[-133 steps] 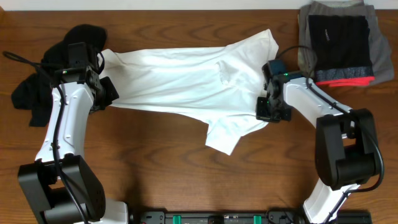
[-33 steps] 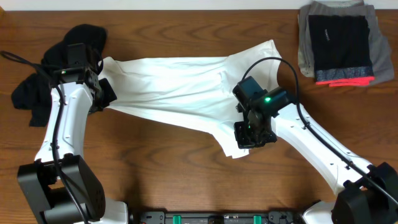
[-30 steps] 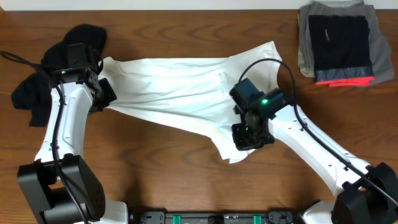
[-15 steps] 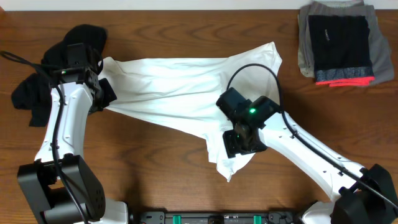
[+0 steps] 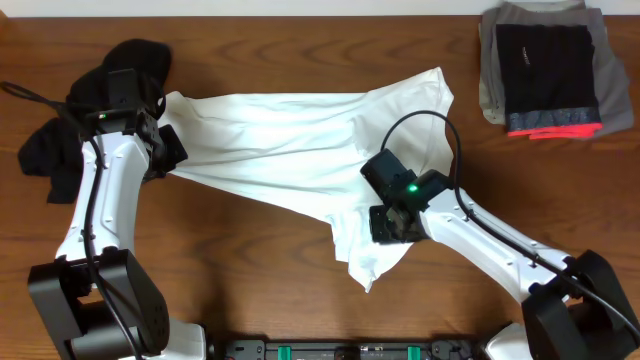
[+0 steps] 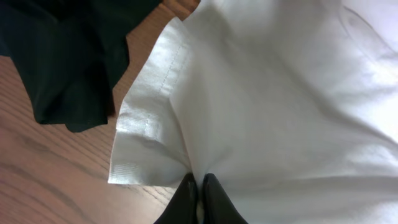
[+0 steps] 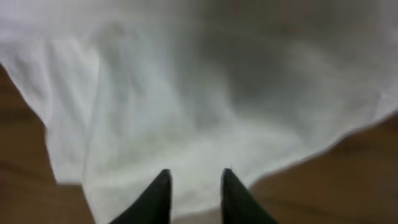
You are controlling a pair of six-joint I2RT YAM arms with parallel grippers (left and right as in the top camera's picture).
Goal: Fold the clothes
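A white T-shirt (image 5: 290, 140) lies stretched across the wooden table, one sleeve at the upper left and a loose flap hanging down toward the front middle. My left gripper (image 5: 165, 152) is shut on the shirt's left edge; the left wrist view shows its fingers (image 6: 199, 190) pinching the cloth (image 6: 261, 112) beside the sleeve hem. My right gripper (image 5: 392, 222) is open and empty, hovering over the shirt's lower right part; the right wrist view shows its fingers (image 7: 194, 186) apart above the white cloth (image 7: 186, 106).
A pile of dark clothes (image 5: 70, 130) lies at the far left, also showing in the left wrist view (image 6: 62, 56). A folded stack of grey, black and red garments (image 5: 545, 65) sits at the back right corner.
My right gripper dragged the shirt's lower right part leftward and toward the front, then let go and backed off slightly to the right. The left gripper held still.
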